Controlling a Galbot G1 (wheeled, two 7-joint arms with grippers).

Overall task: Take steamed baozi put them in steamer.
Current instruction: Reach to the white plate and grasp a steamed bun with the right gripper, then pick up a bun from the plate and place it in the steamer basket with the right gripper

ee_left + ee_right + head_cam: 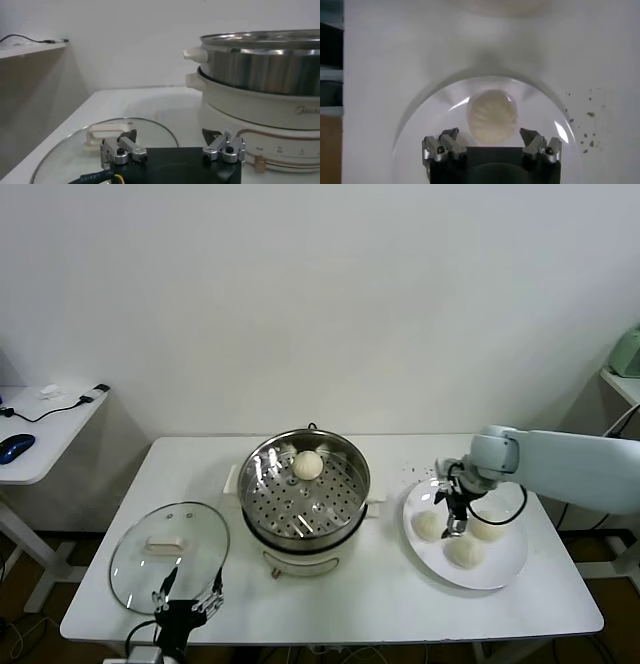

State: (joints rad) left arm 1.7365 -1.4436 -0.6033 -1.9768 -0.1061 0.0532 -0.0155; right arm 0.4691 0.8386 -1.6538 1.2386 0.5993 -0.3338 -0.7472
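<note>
The steel steamer (pixel 305 496) stands mid-table on its cream base, with one pale baozi (pixel 308 465) on the perforated tray. To its right, three more baozi (pixel 428 525) (pixel 487 526) (pixel 464 552) lie on a white plate (pixel 505 569). My right gripper (pixel 457 519) hangs open just above the plate among them. In the right wrist view a pleated baozi (pixel 492 116) lies just ahead of the gripper (pixel 490 137), in line with the gap between its spread fingertips and untouched. My left gripper (pixel 188 599) waits open at the table's front edge.
A round glass lid (pixel 168 554) lies flat at the front left, just ahead of the left gripper (pixel 170 137). In the left wrist view the steamer (pixel 265 75) rises beside the lid (pixel 100 145). A side desk (pixel 40 424) stands far left.
</note>
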